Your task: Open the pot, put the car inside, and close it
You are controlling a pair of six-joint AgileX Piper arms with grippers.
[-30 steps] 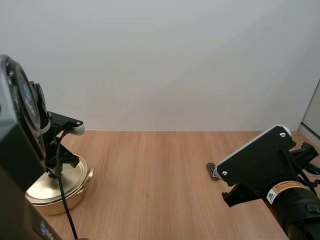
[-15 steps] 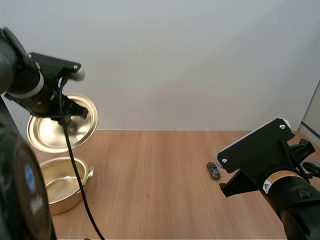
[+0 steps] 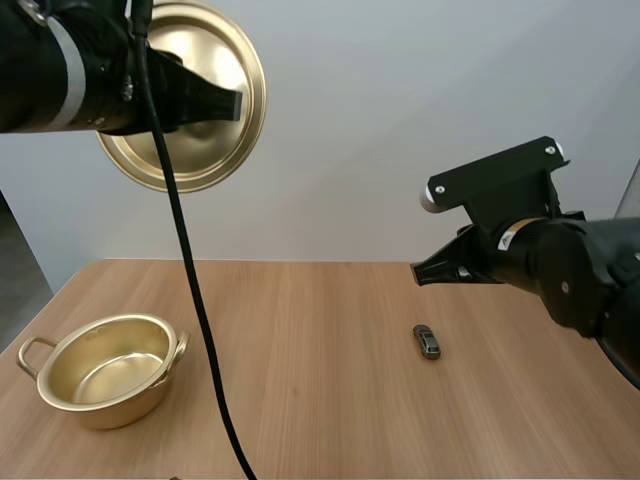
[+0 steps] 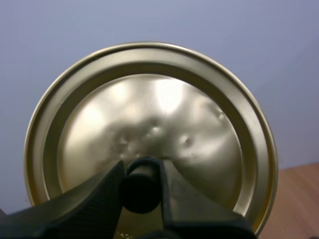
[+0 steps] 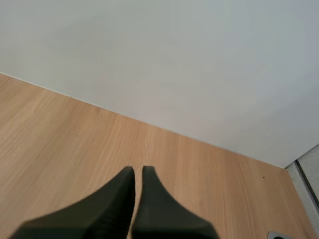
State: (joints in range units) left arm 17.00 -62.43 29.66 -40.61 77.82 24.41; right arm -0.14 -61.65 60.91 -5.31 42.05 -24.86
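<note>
The gold pot [image 3: 103, 371] stands uncovered at the table's left front, and I see nothing inside it. Its gold lid [image 3: 190, 95] hangs high above the table, tilted on edge, with my left gripper [image 3: 225, 103] shut on its black knob. In the left wrist view the lid [image 4: 149, 124] faces the camera and the fingertips [image 4: 114, 179] pinch the knob [image 4: 142, 184]. A small dark toy car [image 3: 428, 342] lies on the wood right of centre. My right gripper [image 3: 420, 276] hovers above and in front of the car; in the right wrist view its fingers [image 5: 133, 177] lie together over bare table.
A pale wall closes off the back of the wooden table [image 3: 300, 350]. Open wood lies between the pot and the car. The table's right edge [image 5: 294, 169] meets a grey strip.
My left gripper has lifted the lid off the pot and carried it high, tilting it upright. My right arm has risen and swung back.
</note>
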